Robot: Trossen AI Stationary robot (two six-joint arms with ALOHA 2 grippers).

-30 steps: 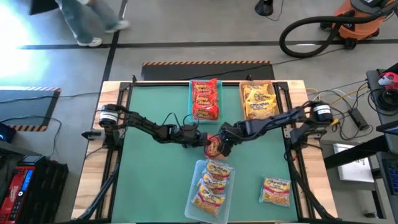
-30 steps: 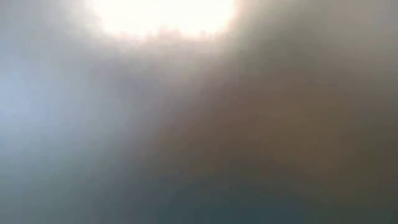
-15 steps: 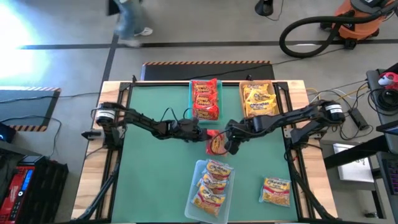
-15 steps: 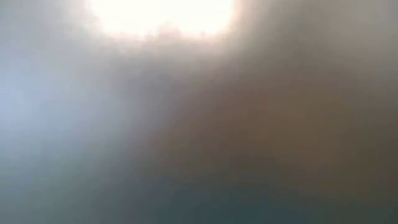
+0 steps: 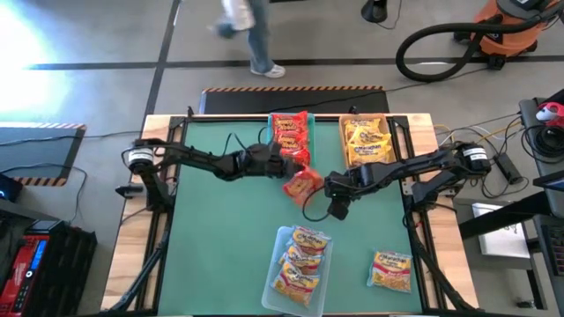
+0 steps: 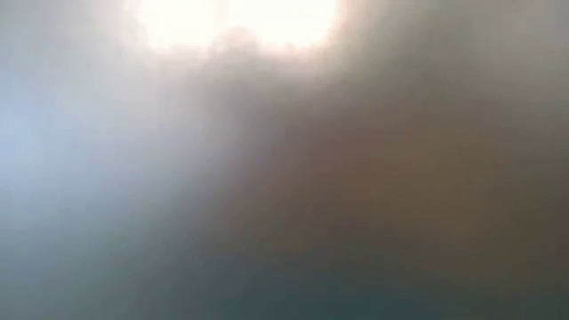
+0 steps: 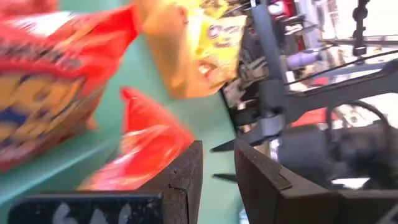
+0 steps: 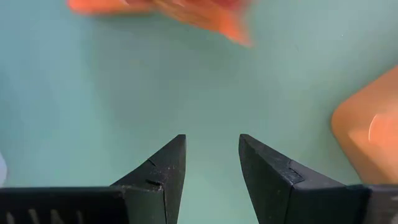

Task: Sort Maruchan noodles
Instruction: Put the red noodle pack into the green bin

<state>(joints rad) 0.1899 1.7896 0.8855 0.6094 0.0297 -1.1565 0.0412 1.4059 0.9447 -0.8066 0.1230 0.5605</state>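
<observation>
A red noodle packet [image 5: 302, 185] hangs just off the near end of the teal bin [image 5: 271, 141], which holds more red packets [image 5: 291, 139]. My left gripper [image 5: 285, 171] reaches in from the left and is shut on that packet. My right gripper [image 5: 339, 208] hovers to the packet's right, pointing down at bare mat, open and holding nothing [image 8: 211, 162]. Yellow packets [image 5: 366, 141] fill the tan bin. Yellow-orange packets [image 5: 300, 264] lie in the clear bin. One loose packet [image 5: 392, 271] lies flat at the near right. The low view shows only blur. My left gripper holds the red packet by its left end [image 7: 155, 163], coming nearly level from the table's left. Its own finger [image 7: 184, 180] hides the exact place of contact. The packet sticks out past the fingertips toward the right, lifted off the mat.
The three bins take up the far middle and near middle of the green mat [image 5: 220, 229]. Bare mat lies at the left and between the bins. A person [image 5: 256, 35] walks on the floor beyond the far edge. A vacuum hose [image 5: 441, 44] lies at the far right.
My left gripper has gone up and toward the far edge, swinging the red packet off the mid-table toward the teal bin's near end. My right gripper has drawn back from the packet toward the right and risen a little, its fingers as far apart as before.
</observation>
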